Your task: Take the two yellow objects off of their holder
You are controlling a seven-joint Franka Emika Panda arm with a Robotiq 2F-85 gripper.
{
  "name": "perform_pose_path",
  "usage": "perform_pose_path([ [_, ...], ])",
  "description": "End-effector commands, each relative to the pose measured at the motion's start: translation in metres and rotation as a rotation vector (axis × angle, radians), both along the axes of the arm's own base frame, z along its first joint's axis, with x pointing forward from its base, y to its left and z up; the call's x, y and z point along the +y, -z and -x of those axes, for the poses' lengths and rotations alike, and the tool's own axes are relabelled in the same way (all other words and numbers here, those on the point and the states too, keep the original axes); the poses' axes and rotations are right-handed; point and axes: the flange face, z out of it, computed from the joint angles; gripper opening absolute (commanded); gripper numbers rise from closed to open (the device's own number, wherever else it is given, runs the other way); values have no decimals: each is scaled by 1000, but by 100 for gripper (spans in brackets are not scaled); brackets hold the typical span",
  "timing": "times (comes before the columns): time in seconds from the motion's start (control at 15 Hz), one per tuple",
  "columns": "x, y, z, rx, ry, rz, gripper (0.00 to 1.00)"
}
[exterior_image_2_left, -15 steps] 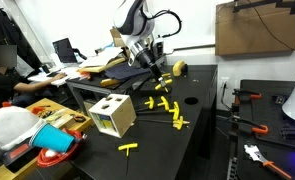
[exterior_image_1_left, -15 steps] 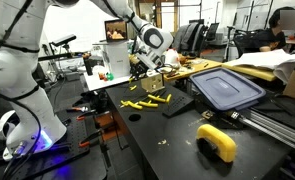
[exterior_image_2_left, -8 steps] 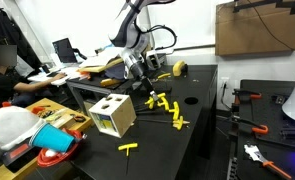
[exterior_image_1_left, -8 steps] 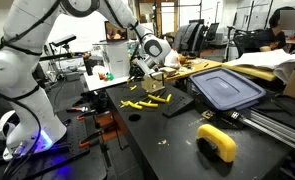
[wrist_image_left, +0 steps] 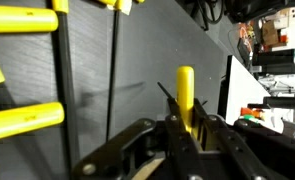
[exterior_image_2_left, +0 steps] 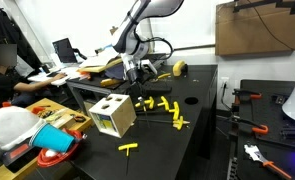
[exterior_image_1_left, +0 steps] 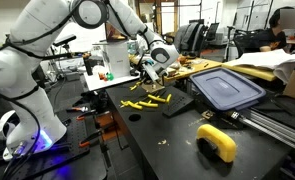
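Now my gripper (wrist_image_left: 187, 128) is squeezed tight on one yellow bar (wrist_image_left: 186, 92). It sticks out past the jaws, over the dark table (wrist_image_left: 137, 60).

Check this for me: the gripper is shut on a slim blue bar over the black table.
One thing is wrong: the bar is yellow, not blue. The wrist view shows the gripper shut on a slim yellow bar over the black table.
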Motion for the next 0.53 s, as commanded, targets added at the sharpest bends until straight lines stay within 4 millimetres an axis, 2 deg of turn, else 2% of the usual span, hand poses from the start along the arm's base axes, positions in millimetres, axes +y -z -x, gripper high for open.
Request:
perform_pose_path([
  [0.0, -22, -5, -14, -36, 66, 8, 4],
  [0.2, -35, -7, -3, -12, 71, -1, 4],
  [0.47, -33, 1, 10, 29, 56, -9, 4],
])
